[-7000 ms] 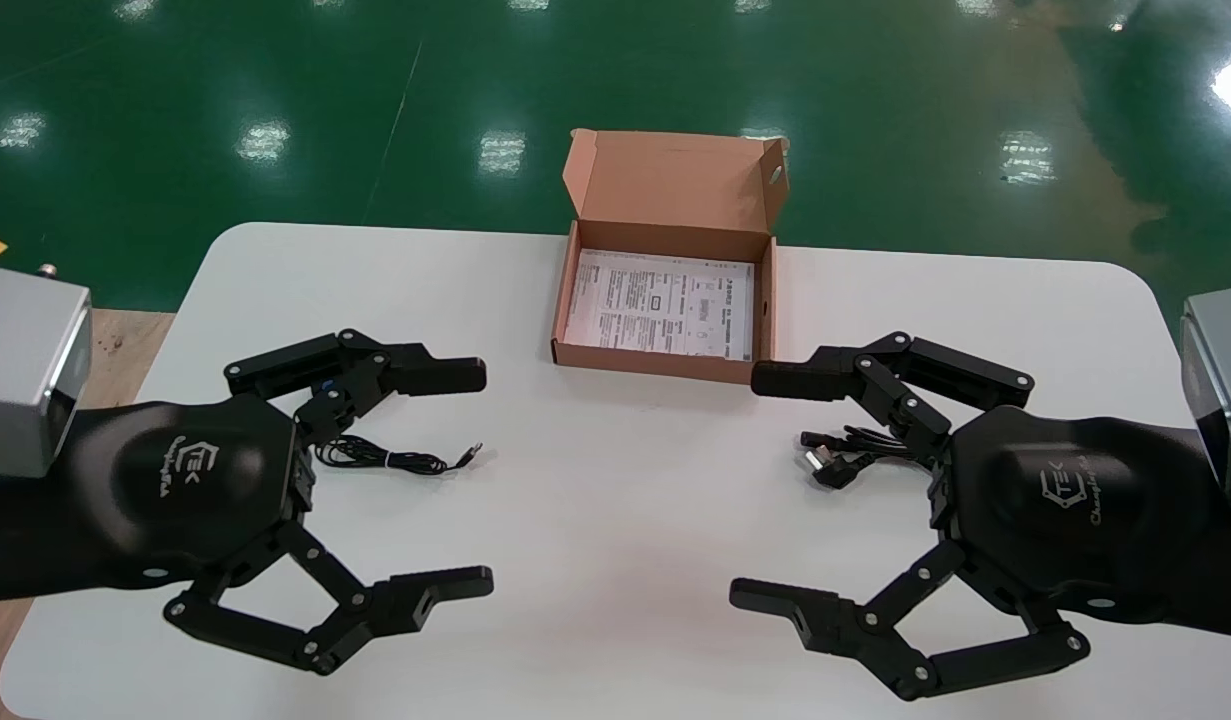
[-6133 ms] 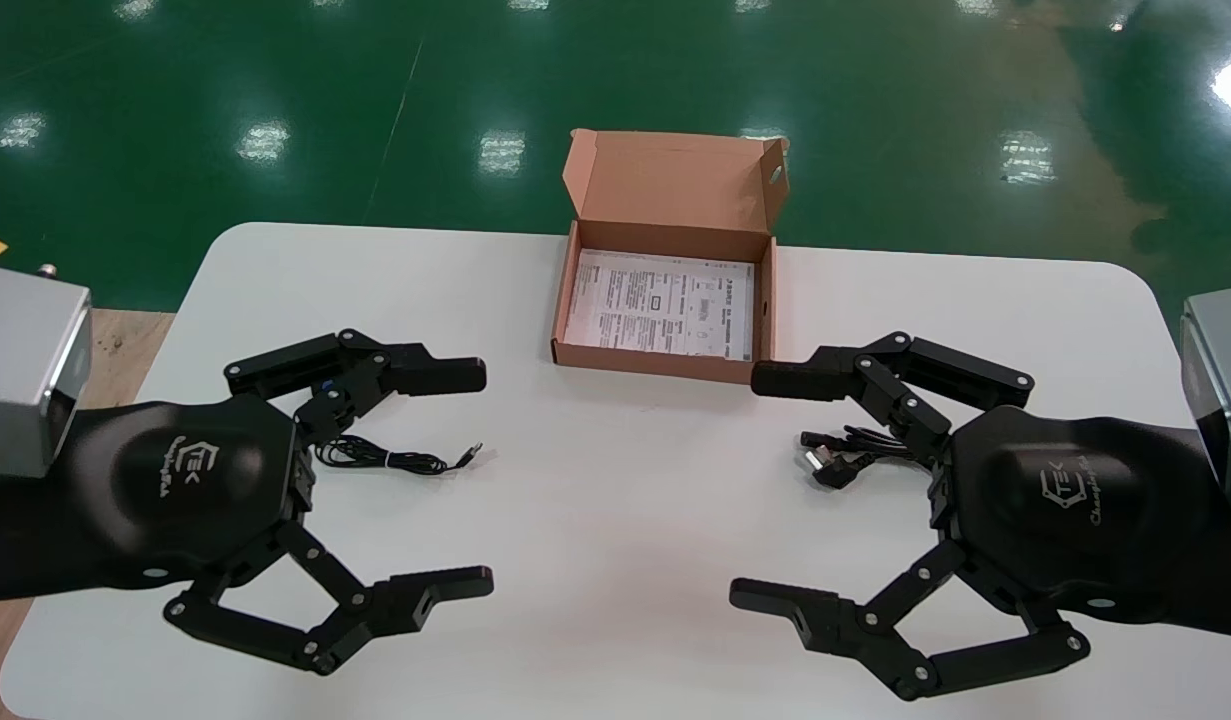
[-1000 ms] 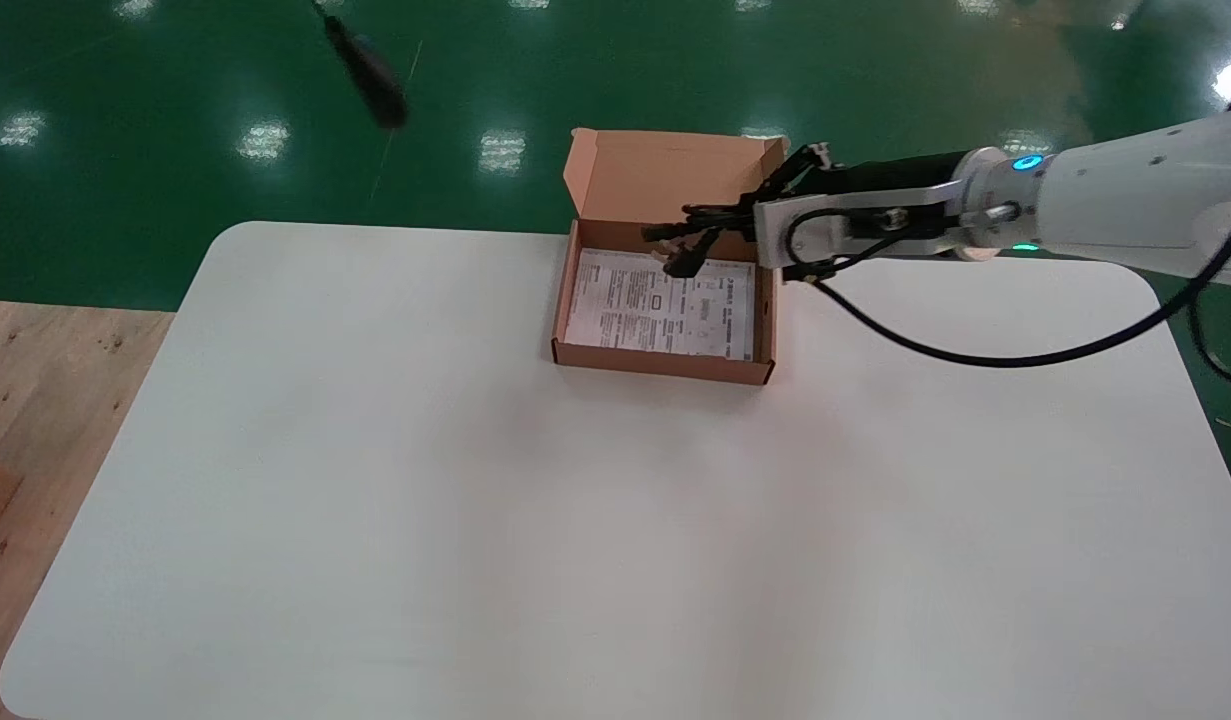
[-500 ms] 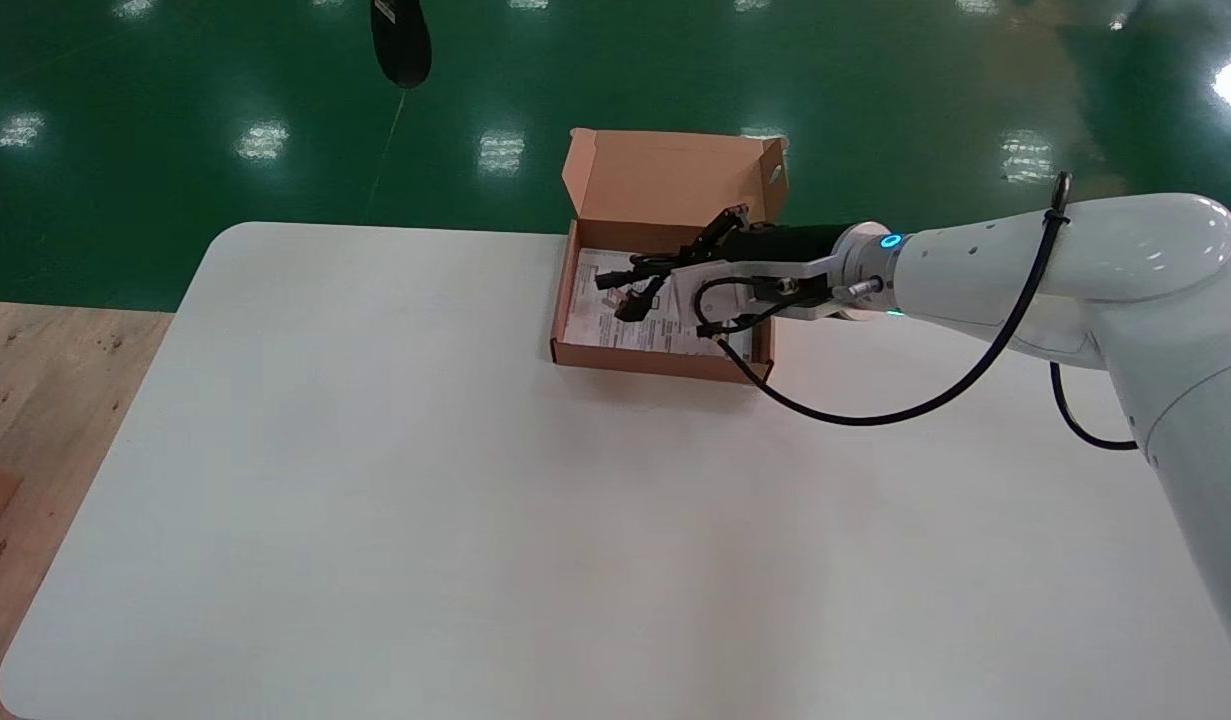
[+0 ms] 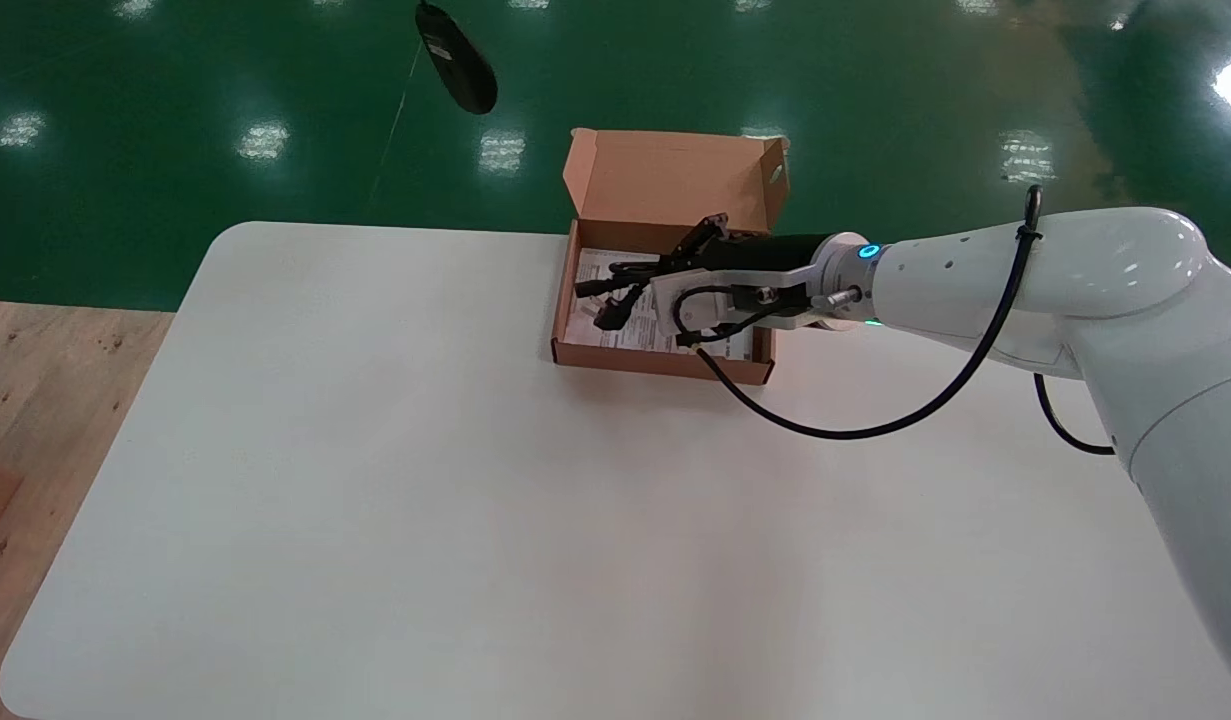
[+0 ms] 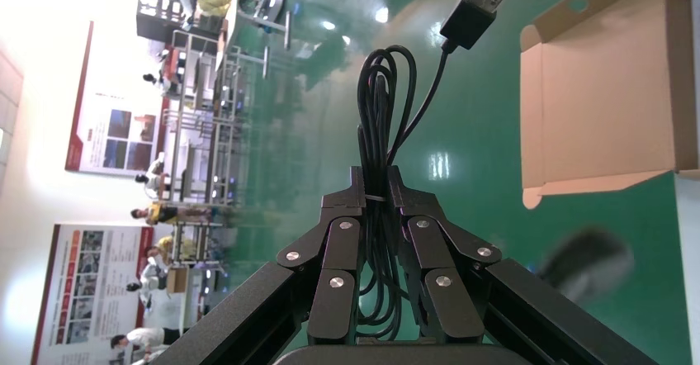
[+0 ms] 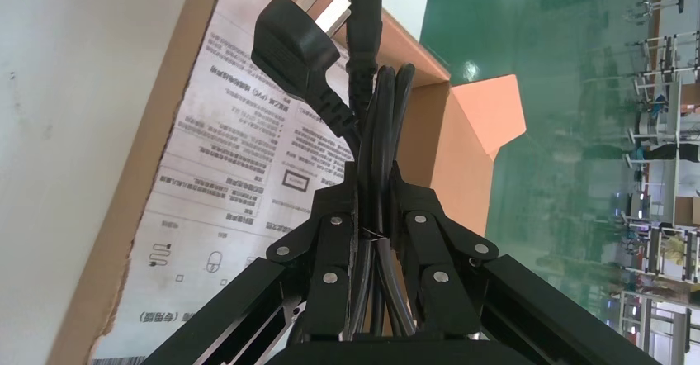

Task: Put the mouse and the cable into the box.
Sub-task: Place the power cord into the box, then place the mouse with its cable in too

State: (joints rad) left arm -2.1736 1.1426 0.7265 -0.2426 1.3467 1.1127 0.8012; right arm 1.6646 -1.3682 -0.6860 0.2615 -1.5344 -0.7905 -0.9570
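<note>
The open cardboard box [image 5: 665,363] stands at the table's far middle, a printed sheet [image 5: 639,331] on its floor. My right gripper [image 5: 687,268] reaches over it, shut on a bundled black power cable [image 5: 615,292] whose plugs hang just above the sheet. In the right wrist view the right gripper [image 7: 376,179] clamps that cable [image 7: 299,41] over the sheet [image 7: 223,175]. The black mouse [image 5: 458,60] dangles in the air far left of the box lid. In the left wrist view my left gripper [image 6: 376,187] is shut on the mouse's coiled cord [image 6: 381,101]; the mouse [image 6: 588,262] hangs blurred.
The white table [image 5: 375,500] stretches wide in front of the box. The box lid [image 5: 675,175] stands up at the back. Green floor lies beyond the table's far edge, wooden floor to its left. The left arm itself is outside the head view.
Both grippers earlier hung open above the table over the cord and the cable. In the last second the right arm carried the cable left and down over the box; the hanging mouse swung right.
</note>
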